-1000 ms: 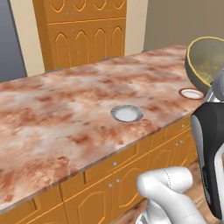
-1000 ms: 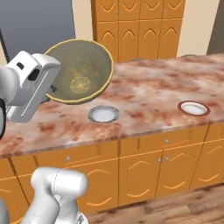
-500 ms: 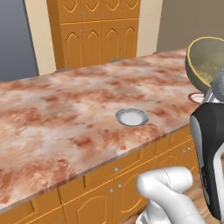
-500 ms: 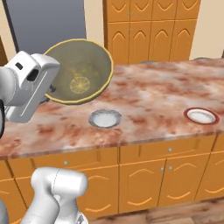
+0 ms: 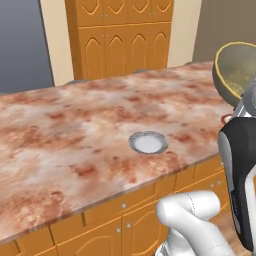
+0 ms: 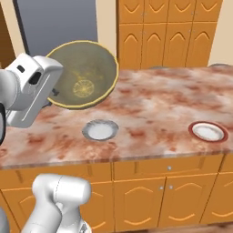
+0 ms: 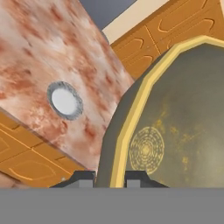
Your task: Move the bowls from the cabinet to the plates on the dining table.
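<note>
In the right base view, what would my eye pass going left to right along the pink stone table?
The held bowl, tilted above the dining table → the grey-rimmed plate → the red-rimmed plate.

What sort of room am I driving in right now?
A rendered home kitchen, most likely. A wide island with a reddish marbled stone top and orange wood doors carries two small plates, grey-rimmed and red-rimmed. Tall orange cupboards stand behind it. The gripper holds a bowl by its rim.
</note>
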Motion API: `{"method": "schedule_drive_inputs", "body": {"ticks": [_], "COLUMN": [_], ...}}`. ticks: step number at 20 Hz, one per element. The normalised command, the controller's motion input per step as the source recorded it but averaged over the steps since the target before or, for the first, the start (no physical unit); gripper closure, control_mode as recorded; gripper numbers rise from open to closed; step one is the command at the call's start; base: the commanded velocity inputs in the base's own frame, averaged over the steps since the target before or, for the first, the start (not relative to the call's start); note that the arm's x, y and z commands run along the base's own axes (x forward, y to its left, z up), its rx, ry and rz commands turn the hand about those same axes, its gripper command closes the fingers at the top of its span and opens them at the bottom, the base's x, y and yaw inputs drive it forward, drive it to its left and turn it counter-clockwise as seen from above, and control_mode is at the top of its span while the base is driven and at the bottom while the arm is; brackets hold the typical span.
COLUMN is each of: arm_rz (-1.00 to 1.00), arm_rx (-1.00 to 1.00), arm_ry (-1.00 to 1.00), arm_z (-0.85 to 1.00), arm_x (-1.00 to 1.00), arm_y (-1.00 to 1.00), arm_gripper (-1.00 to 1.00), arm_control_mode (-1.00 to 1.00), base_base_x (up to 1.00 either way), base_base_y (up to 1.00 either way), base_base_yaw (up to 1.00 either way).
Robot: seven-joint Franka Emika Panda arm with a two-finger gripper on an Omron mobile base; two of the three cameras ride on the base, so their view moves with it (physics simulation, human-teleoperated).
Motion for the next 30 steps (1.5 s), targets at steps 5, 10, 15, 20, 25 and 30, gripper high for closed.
{"method": "schedule_drive_inputs", "body": {"ticks": [5, 10, 15, 20, 25, 30], "arm_rz": [0.00, 0.00, 0.00, 0.00, 0.00, 0.00], "arm_rx": [0.00, 0.00, 0.00, 0.00, 0.00, 0.00], "arm_ry": [0.00, 0.00, 0.00, 0.00, 0.00, 0.00], "arm_z": [0.00, 0.00, 0.00, 0.00, 0.00, 0.00], "arm_x": [0.00, 0.00, 0.00, 0.00, 0.00, 0.00], "arm_y": [0.00, 0.00, 0.00, 0.00, 0.00, 0.00], "arm_gripper": [1.00, 1.00, 1.00, 1.00, 1.00, 1.00], "arm_control_mode": [1.00, 1.00, 1.00, 1.00, 1.00, 1.00], "base_base_x": [0.51, 0.45, 0.40, 0.24, 0.19, 0.20], "base_base_y": [-0.28, -0.26, -0.24, -0.16, -0.11, -0.16], "base_base_yaw": [0.21, 0.20, 0.19, 0.18, 0.15, 0.13]}}
